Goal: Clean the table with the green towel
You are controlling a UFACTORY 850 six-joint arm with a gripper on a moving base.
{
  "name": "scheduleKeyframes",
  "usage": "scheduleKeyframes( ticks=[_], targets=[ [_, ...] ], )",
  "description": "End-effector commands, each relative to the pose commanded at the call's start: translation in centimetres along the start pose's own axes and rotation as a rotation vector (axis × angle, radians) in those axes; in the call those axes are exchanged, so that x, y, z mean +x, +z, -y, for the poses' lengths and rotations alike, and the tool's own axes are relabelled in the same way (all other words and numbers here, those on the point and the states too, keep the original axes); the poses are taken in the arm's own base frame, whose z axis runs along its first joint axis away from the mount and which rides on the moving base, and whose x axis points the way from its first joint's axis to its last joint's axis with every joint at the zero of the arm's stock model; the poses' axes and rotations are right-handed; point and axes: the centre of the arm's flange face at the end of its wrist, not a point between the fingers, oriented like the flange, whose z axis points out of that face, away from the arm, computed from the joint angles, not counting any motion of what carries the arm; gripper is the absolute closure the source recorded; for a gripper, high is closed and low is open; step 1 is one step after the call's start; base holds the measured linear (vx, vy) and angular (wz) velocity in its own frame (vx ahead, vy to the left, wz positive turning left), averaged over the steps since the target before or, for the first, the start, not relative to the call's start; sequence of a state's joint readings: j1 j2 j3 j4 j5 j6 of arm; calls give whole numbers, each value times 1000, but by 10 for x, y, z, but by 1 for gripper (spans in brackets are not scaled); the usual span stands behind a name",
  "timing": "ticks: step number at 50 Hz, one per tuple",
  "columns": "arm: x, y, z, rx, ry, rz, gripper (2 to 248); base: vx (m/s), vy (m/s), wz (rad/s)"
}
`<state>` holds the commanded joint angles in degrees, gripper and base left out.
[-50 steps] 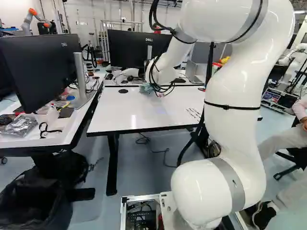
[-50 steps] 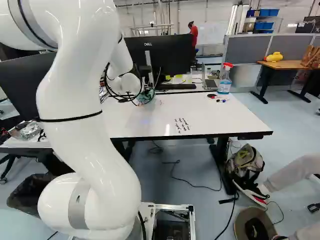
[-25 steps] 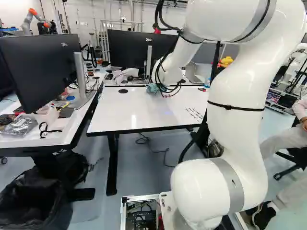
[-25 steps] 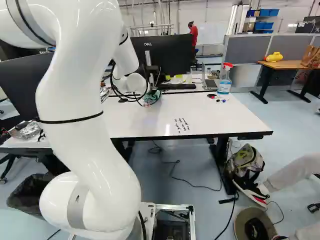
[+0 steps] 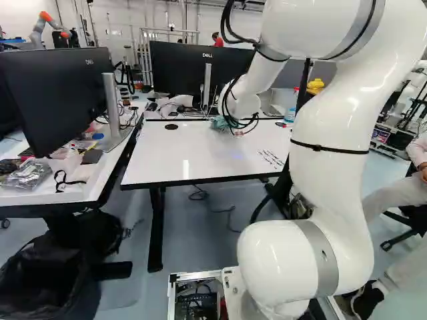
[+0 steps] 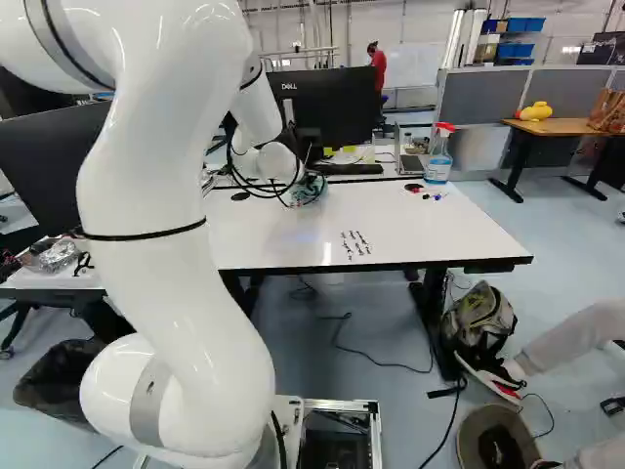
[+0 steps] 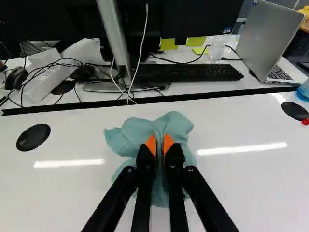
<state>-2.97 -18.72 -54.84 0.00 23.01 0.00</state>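
Left base view shows, at its left, a large black monitor (image 5: 57, 93) on a silver stand, on a cluttered white desk (image 5: 40, 197). Rightward, near the far edge of a white rectangular table (image 5: 190, 157) with black edging, the black gripper (image 5: 231, 125) pinches a rumpled teal-green cloth towel (image 7: 137, 137) between its two orange-padded fingers. Farther right, the right base view shows small black handwritten marks (image 6: 355, 244) on the tabletop, then scattered marker pens (image 6: 430, 195) and a clear spray bottle (image 6: 438, 161) of blue liquid with a red nozzle.
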Motion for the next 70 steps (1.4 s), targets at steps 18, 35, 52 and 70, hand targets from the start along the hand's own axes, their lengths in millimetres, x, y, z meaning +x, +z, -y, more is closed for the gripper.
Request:
scheduleKeyframes(
  ticks=[18,35,52,70],
  targets=[
    [-12,10,0,0,0,26,213,0,0,0],
    [-27,24,0,0,0,59,213,0,0,0],
    [-40,36,0,0,0,86,213,0,0,0],
    [-41,35,0,0,0,100,213,0,0,0]
  ],
)
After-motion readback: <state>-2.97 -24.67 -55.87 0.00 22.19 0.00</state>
